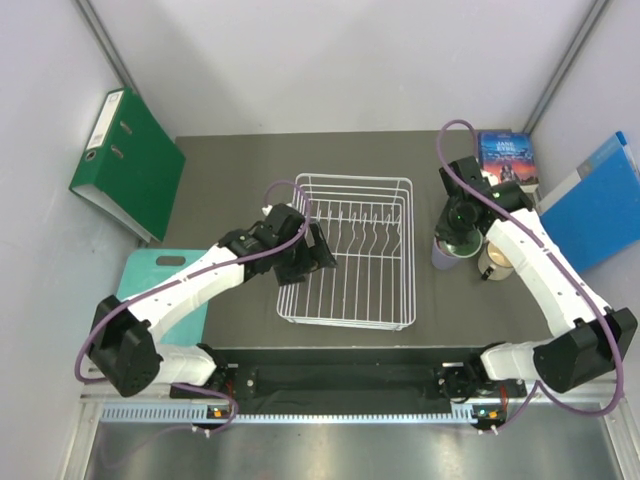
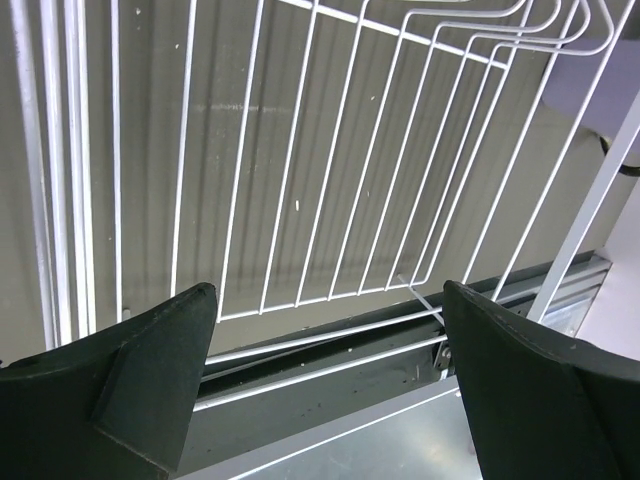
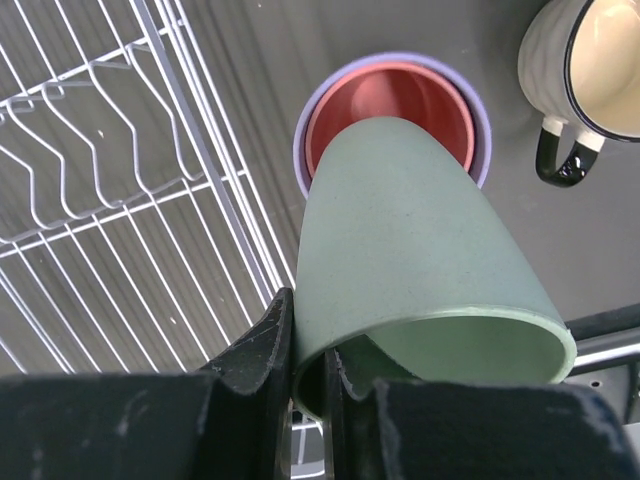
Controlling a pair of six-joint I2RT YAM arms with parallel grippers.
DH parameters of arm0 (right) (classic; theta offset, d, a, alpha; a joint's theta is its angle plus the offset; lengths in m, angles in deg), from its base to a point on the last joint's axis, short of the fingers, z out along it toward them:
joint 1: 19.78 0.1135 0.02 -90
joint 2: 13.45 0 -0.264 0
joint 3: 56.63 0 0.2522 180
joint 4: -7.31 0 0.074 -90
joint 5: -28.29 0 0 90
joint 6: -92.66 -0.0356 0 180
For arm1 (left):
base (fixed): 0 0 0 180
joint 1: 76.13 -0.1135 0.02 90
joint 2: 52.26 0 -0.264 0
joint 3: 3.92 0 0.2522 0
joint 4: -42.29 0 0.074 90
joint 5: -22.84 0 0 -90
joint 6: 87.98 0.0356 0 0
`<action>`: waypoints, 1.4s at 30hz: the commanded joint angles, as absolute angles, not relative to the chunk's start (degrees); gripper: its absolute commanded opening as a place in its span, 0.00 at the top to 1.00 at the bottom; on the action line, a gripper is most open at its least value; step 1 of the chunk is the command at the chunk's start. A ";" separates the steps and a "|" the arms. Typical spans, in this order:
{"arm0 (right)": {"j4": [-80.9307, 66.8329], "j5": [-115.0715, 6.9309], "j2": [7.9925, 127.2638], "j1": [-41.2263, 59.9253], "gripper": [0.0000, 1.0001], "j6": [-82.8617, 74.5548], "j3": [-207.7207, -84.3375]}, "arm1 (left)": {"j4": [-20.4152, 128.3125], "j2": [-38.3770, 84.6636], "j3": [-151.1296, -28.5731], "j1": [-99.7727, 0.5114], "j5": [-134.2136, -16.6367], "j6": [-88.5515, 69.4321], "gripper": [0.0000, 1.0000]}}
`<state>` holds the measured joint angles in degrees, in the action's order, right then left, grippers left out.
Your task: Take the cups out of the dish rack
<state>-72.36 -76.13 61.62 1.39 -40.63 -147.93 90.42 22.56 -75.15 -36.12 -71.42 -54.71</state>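
Grip: my right pincer (image 3: 308,352) pinches sage green cup (image 3: 420,250) by rim wall; cup axis tilts ahead, base over pink cup (image 3: 395,88).

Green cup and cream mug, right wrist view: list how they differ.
The green cup is plain sage; the cream mug has a black rim and handle. The green cup hangs tilted, its rim pinched by the right gripper; the cream mug stands upright on the table, untouched. Both are outside the dish rack.
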 commanded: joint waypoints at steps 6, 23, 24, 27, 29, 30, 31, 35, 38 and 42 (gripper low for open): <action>-66.75 -76.74 65.91 -0.18 1.00 -39.44 -149.67 | 90.33 23.59 -78.59 -36.23 -72.70 -52.12 0.01; -63.61 -78.95 57.26 -0.36 0.47 -34.27 -161.02 | 89.19 23.85 -80.52 -36.14 -71.91 -48.35 0.01; -60.28 -77.28 53.99 -0.18 0.44 -33.21 -157.01 | 89.45 23.59 -80.61 -36.14 -70.95 -47.73 0.01; -46.12 -69.64 41.33 0.61 0.16 -28.90 -146.73 | 92.51 22.80 -81.05 -36.14 -67.71 -44.75 0.01; -42.23 -68.91 34.93 2.18 0.00 -26.61 -143.27 | 95.24 22.88 -81.66 -36.05 -63.75 -42.55 0.01; -42.40 -69.53 33.50 2.98 0.00 -25.82 -141.17 | 96.56 22.88 -82.45 -35.96 -62.52 -41.76 0.01; -43.18 -70.58 32.35 3.94 0.00 -24.77 -140.28 | 99.35 22.88 -82.81 -35.62 -59.37 -40.27 0.01; -43.29 -80.66 25.51 13.41 0.00 -24.23 -135.97 | 102.28 21.04 -83.60 -34.21 -52.50 -37.10 0.01; -41.27 -85.33 21.81 19.13 0.00 -24.93 -131.84 | 102.90 18.76 -83.95 -33.33 -48.37 -35.25 0.01; -37.84 -92.45 21.44 25.82 0.00 -23.80 -126.04 | 102.90 16.73 -84.21 -33.33 -44.05 -33.32 0.01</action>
